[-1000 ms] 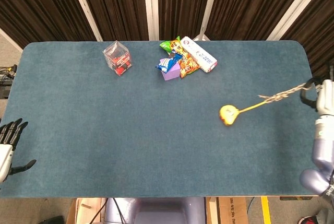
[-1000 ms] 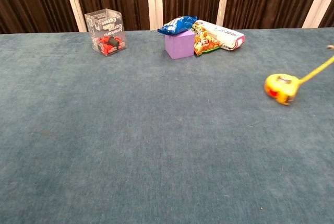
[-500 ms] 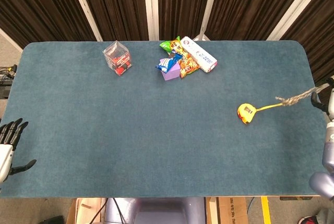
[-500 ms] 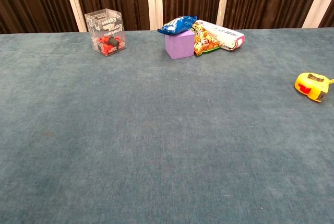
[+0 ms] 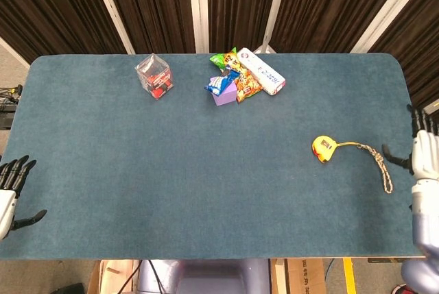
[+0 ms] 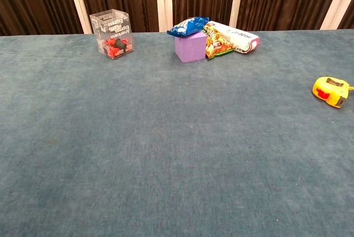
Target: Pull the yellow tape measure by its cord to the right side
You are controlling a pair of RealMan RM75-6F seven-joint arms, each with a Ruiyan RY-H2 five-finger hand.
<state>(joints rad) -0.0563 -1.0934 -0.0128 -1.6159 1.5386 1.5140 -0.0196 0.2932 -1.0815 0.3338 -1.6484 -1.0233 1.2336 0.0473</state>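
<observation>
The yellow tape measure (image 5: 322, 148) lies on the blue table toward its right side; the chest view shows the tape measure (image 6: 330, 91) at the right edge. Its cord (image 5: 378, 162) lies slack on the cloth, running right from the case and then bending toward the front. My right hand (image 5: 422, 156) hovers at the table's right edge, fingers spread, just right of the cord's end and apart from it. My left hand (image 5: 10, 188) stays off the table's left edge, fingers apart, holding nothing. Neither hand shows in the chest view.
At the back middle a purple block (image 5: 223, 94) sits among snack packets (image 5: 236, 75) and a white tube (image 5: 261, 70). A clear box with red and black contents (image 5: 155, 76) stands at the back left. The blue table (image 5: 171, 170) has bare cloth across its middle and front.
My right hand has let go of the cord, which dropped from taut to slack on the table. The tape measure slid right earlier and now lies still. The left hand has not moved.
</observation>
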